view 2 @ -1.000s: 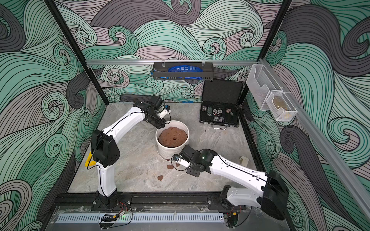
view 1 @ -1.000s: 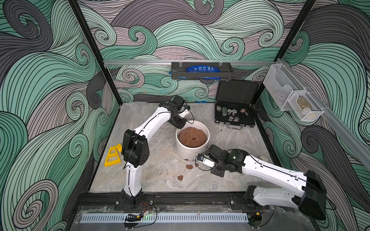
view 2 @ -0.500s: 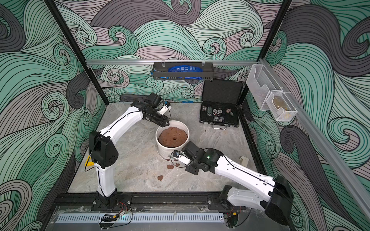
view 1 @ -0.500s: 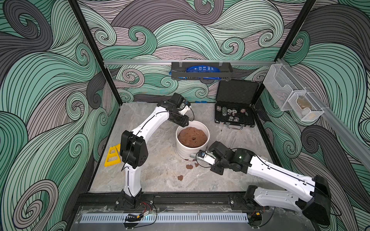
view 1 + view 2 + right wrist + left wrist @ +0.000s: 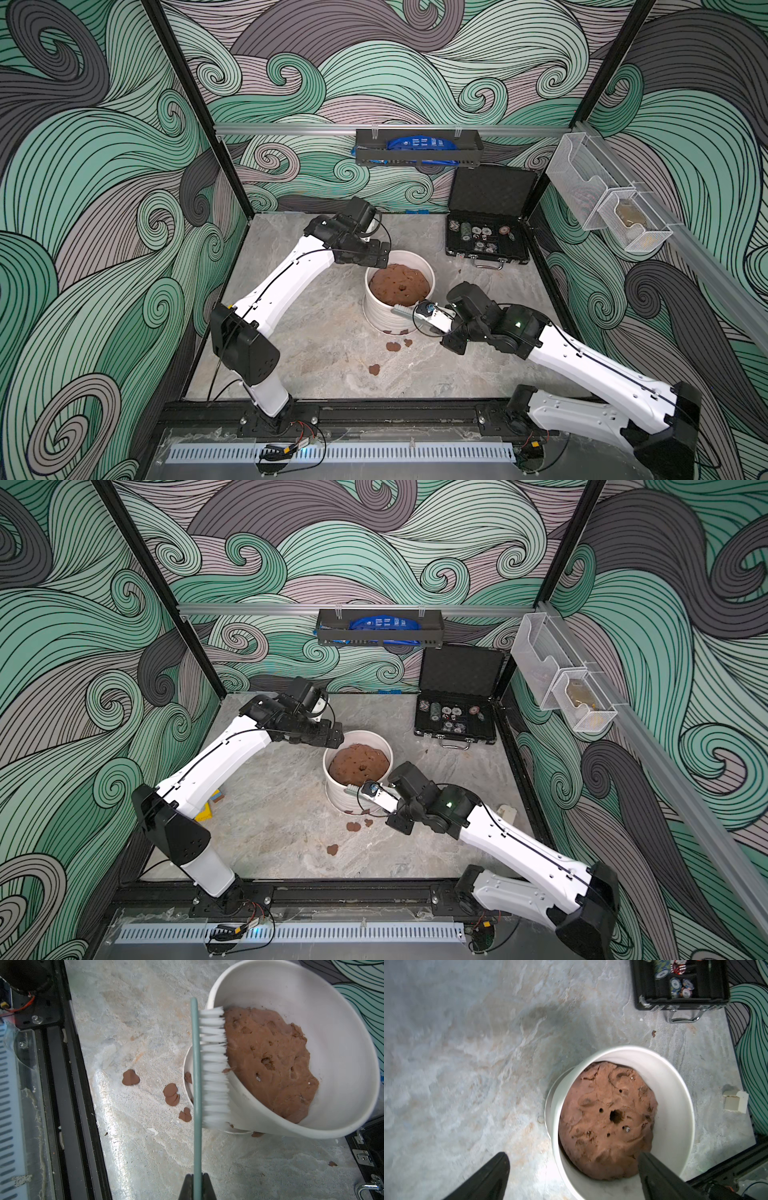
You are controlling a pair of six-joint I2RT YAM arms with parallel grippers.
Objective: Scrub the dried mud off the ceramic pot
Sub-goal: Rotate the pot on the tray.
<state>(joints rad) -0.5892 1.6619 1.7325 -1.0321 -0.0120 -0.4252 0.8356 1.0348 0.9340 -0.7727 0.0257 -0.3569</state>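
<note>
The white ceramic pot [image 5: 379, 318] [image 5: 337, 792] [image 5: 683, 1105] [image 5: 353, 1059] stands mid-table on a white saucer, filled with a brown soil mass [image 5: 399, 284]. Flakes of dried mud [image 5: 392, 345] [image 5: 130, 1077] lie on the table in front of it, and one blotch [image 5: 188, 1077] clings low on the wall. My right gripper [image 5: 197, 1177] is shut on the teal handle of a brush [image 5: 402, 309] [image 5: 214, 1068], whose white bristles lie against the pot's front wall by the rim. My left gripper [image 5: 384, 259] [image 5: 573, 1155] is open, straddling the far-left rim without touching it.
An open black case of poker chips [image 5: 486, 245] sits at the back right. A small white block [image 5: 508, 811] lies near the right wall and a yellow object [image 5: 203, 812] by the left arm. A black rail [image 5: 374, 411] runs along the front edge.
My left gripper has opened and let go of the pot's far rim. My right gripper has carried the brush up the pot's front wall towards the rim.
</note>
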